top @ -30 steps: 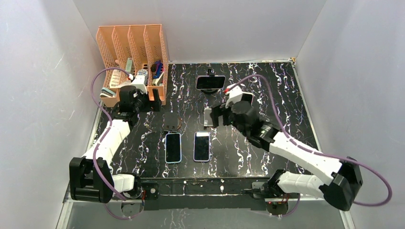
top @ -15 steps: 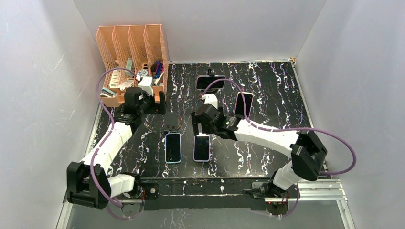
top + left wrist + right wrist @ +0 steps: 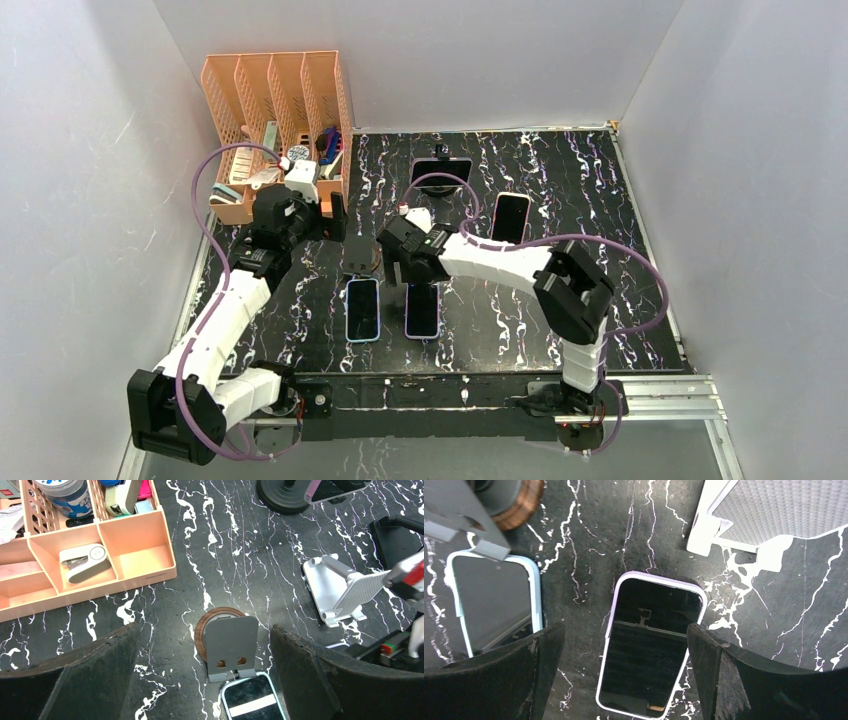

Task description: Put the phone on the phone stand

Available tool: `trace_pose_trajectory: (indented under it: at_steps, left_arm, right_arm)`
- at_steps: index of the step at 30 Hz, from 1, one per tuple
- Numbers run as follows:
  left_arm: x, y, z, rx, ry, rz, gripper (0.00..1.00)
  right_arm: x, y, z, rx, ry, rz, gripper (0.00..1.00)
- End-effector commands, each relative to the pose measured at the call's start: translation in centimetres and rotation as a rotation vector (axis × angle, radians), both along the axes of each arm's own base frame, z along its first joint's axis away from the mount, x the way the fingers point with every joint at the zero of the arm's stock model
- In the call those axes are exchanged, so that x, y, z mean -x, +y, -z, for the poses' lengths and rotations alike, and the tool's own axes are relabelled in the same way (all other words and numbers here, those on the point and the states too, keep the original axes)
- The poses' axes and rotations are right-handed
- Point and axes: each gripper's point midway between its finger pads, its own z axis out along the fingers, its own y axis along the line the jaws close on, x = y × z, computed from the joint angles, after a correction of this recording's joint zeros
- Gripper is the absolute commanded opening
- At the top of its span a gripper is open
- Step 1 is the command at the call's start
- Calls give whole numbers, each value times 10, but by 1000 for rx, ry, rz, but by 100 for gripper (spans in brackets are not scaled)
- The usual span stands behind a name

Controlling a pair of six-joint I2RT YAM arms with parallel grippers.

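A grey phone stand [image 3: 232,642] on a round wooden base [image 3: 358,258] stands left of centre. Just in front of it lies a blue-cased phone [image 3: 362,308] [image 3: 252,700], face up. A purple-cased phone [image 3: 422,310] [image 3: 651,645] lies flat beside it. My left gripper [image 3: 335,222] [image 3: 204,630] hovers open near the grey stand, holding nothing. Above the purple phone hangs my right gripper [image 3: 393,265] [image 3: 624,630], open, its fingers [image 3: 724,675] on either side of the phone's width and clear of it.
An orange desk organiser [image 3: 275,110] [image 3: 100,545] with small items fills the back left. A white folding stand [image 3: 345,587] [image 3: 774,515] sits right of the grey one. A phone on a round black stand [image 3: 441,172] and another on a black folding stand lie further back.
My right arm has swung left from the back middle to above the purple phone. My left gripper has stayed near the grey stand. Both stayed open.
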Motion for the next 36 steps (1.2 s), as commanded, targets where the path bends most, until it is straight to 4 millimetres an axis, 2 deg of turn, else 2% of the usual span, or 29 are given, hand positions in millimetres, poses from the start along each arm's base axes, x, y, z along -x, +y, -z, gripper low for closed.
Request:
trace_pose_trajectory:
  at_steps: [1, 22, 31, 36]
  left_arm:
    - [3, 2, -13, -18, -30, -1, 98]
    - [2, 2, -4, -32, -4, 1, 98]
    - [2, 2, -2, -40, 4, 0, 98]
    - [3, 3, -2, -44, 4, -2, 98]
  right_arm:
    - [-3, -6, 1, 39, 58, 41, 99]
    - [-3, -10, 35, 76, 192, 24, 99]
    - [-3, -19, 42, 118, 219, 48, 95]
    - [-3, -25, 43, 151, 222, 64, 98]
